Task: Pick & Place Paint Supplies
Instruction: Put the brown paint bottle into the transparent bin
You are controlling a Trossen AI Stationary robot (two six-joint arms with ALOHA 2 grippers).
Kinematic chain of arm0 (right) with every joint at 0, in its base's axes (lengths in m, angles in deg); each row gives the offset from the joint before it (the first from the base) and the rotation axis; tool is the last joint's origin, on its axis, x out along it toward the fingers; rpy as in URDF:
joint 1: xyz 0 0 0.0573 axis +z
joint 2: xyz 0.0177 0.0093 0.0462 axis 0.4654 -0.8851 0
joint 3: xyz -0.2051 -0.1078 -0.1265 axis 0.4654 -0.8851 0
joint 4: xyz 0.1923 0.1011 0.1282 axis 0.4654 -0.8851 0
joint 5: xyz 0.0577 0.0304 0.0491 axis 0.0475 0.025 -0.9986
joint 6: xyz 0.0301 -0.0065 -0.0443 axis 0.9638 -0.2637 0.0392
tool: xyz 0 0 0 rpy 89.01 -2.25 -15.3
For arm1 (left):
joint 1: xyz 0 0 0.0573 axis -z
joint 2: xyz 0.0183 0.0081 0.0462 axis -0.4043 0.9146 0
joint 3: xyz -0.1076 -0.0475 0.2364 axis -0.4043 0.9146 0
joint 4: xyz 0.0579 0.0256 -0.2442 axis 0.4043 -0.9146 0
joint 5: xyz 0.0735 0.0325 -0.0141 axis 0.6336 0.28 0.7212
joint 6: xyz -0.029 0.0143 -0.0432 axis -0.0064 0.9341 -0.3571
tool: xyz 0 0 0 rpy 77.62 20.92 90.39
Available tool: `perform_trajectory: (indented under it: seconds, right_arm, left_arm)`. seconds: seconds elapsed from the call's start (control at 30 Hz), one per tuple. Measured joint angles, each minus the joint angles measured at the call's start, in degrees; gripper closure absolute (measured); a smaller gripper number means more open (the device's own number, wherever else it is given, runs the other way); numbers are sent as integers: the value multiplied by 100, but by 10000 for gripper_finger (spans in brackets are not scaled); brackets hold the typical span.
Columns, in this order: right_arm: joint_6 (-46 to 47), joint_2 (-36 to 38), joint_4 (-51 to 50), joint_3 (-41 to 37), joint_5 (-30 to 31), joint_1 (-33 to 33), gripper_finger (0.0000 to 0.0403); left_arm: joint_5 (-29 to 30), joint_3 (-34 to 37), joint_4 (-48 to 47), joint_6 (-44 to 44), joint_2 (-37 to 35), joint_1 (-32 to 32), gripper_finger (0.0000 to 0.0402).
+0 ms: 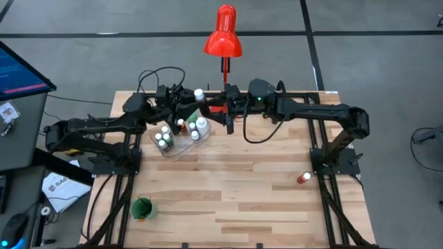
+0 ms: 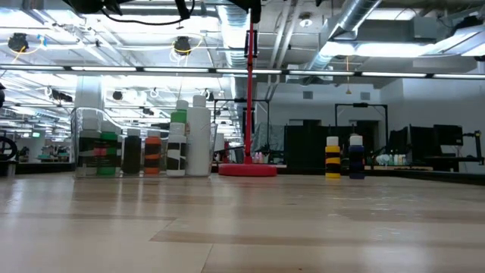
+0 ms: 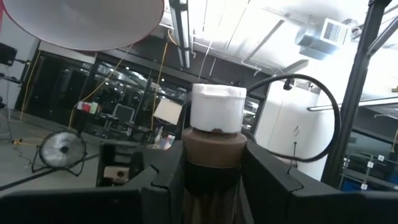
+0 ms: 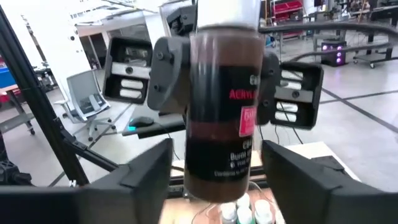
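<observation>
The left gripper (image 3: 211,180) holds a brown paint bottle (image 3: 213,158) with a white cap up in the air above the clear box (image 1: 178,140) of bottles. The right gripper's (image 4: 214,168) fingers stand open on either side of it. The red lamp (image 1: 223,34) stands just behind.

Red desk lamp (image 1: 223,34) at table's far edge; green cup (image 1: 142,207), clear bin (image 1: 181,146), monitor (image 1: 19,69)
</observation>
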Motion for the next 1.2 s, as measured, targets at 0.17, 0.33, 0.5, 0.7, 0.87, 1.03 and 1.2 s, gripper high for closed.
perform_trajectory:
  seconds: [0.17, 0.33, 0.5, 0.7, 0.87, 1.03, 1.2]
  right_arm:
    - [-47, 15, -127, 2, -151, -37, 276]
    - [-158, 15, -148, 0, -225, -35, 322]
    - [-119, 15, -150, 0, -247, -37, 322]
    - [-150, 222, -611, -4, -320, -56, 315]
    - [-312, 568, -1344, 0, -312, -90, 314]
    - [-348, 885, -2651, -2, -306, -135, 312]
    - [-346, 1002, -4089, -2, -307, -121, 311]
  left_arm:
    - [-6, 2, -7, 10, 16, 0, 285]
    - [0, 2, 43, 20, 78, 15, 285]
    - [-2, 2, 59, -1, 96, 15, 277]
    - [-155, 2, -9, -74, 68, 20, 232]
    - [-252, 0, -452, -347, 37, 13, 190]
    - [-603, 2, -783, -456, 39, 15, 165]
    - [-944, 2, -1175, -295, 35, 15, 150]
